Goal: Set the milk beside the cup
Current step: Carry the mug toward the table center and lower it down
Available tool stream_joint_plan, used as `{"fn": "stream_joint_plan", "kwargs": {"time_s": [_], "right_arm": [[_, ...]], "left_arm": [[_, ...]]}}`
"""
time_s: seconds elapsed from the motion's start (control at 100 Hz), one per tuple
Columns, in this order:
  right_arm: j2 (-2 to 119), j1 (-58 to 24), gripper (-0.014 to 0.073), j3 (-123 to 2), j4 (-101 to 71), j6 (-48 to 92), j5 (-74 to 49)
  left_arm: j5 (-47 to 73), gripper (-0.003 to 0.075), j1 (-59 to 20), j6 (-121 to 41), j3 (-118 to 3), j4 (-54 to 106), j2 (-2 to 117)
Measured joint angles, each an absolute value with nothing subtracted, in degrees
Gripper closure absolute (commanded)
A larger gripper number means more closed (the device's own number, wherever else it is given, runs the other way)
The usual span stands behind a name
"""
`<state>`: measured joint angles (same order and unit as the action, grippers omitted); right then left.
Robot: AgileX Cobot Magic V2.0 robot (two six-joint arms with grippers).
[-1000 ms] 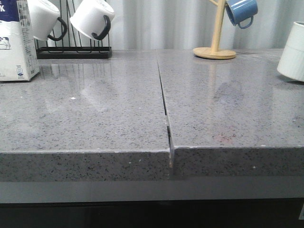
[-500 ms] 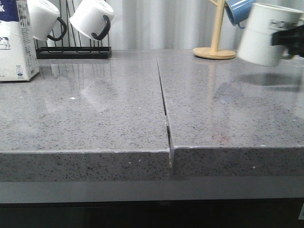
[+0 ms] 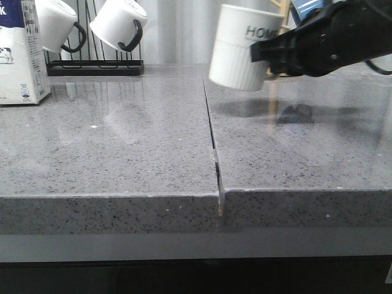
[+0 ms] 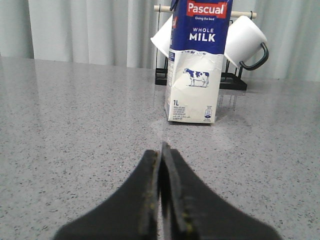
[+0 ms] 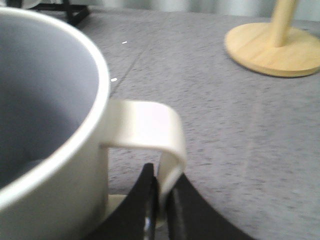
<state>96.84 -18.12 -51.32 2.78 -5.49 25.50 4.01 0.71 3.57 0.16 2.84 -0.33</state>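
The milk carton (image 3: 21, 52) stands upright at the far left of the grey counter; it also shows in the left wrist view (image 4: 196, 65), white with a blue top and a cow picture. My right gripper (image 3: 263, 56) is shut on the white handle (image 5: 167, 145) of the cup (image 3: 242, 49), a white ribbed mug with "HOME" lettering, and holds it in the air above the counter near the middle seam. In the right wrist view the cup (image 5: 45, 130) fills the left part of the frame and its inside shows nothing. My left gripper (image 4: 161, 165) is shut and empty, low over the counter, well short of the milk.
A black rack (image 3: 95, 64) with white black-handled mugs (image 3: 119, 24) stands behind the milk. A wooden mug tree (image 3: 278, 61) with a blue mug (image 3: 305, 12) stands at the back right, behind my right arm. A seam (image 3: 211, 131) splits the counter.
My right gripper has carried the cup leftward from the right edge toward the middle seam and raised it off the counter. The milk and left gripper have not moved.
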Motion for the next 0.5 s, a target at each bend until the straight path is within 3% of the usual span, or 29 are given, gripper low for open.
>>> {"fn": "stream_joint_plan", "kwargs": {"time_s": [0.33, 0.38, 0.5], "right_arm": [[101.72, -20.25, 0.0641, -52.29, 2.56, -3.92, 25.66], [101.85, -20.25, 0.0585, -52.41, 2.53, -3.92, 25.79], [101.85, -20.25, 0.0360, -52.41, 2.53, -3.92, 25.89]], "left_arm": [[4.01, 0.0741, 0.71, 3.57, 0.16, 2.84, -0.33], [4.01, 0.0741, 0.71, 3.57, 0.16, 2.84, -0.33], [4.01, 0.0741, 0.71, 3.57, 0.16, 2.84, -0.33]]}}
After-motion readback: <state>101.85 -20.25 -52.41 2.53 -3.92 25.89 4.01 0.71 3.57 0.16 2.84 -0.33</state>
